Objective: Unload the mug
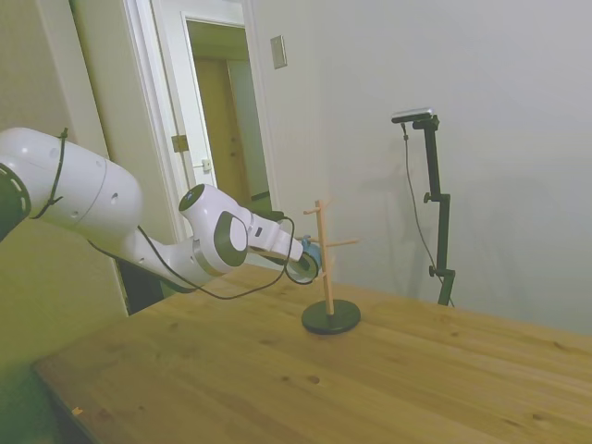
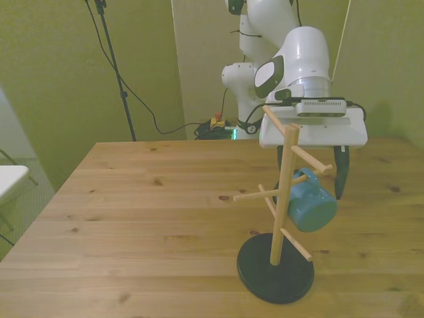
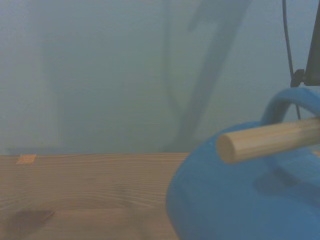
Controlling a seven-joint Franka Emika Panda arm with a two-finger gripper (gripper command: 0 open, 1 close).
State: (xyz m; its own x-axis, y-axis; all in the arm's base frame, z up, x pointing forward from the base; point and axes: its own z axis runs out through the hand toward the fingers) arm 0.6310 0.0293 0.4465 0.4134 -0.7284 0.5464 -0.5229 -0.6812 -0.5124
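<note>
The light-blue mug (image 2: 311, 207) hangs by its loop handle on a peg of the wooden peg stand (image 2: 285, 192), on the front view's right side of the pole. My gripper (image 2: 309, 187) is open just behind the mug, its dark fingers (image 2: 340, 173) spread wider than the mug. In the side view the mug (image 1: 312, 257) sits at the gripper's tip (image 1: 300, 265), left of the stand (image 1: 326, 264). The wrist view shows the mug (image 3: 240, 205) very close, with a wooden peg (image 3: 265, 140) passing through its handle.
The stand has several angled pegs and a round black base (image 2: 275, 273) near the table's front edge. A white surface (image 2: 12, 179) pokes in at the front view's left. Cables run behind the table's far edge (image 2: 199, 142).
</note>
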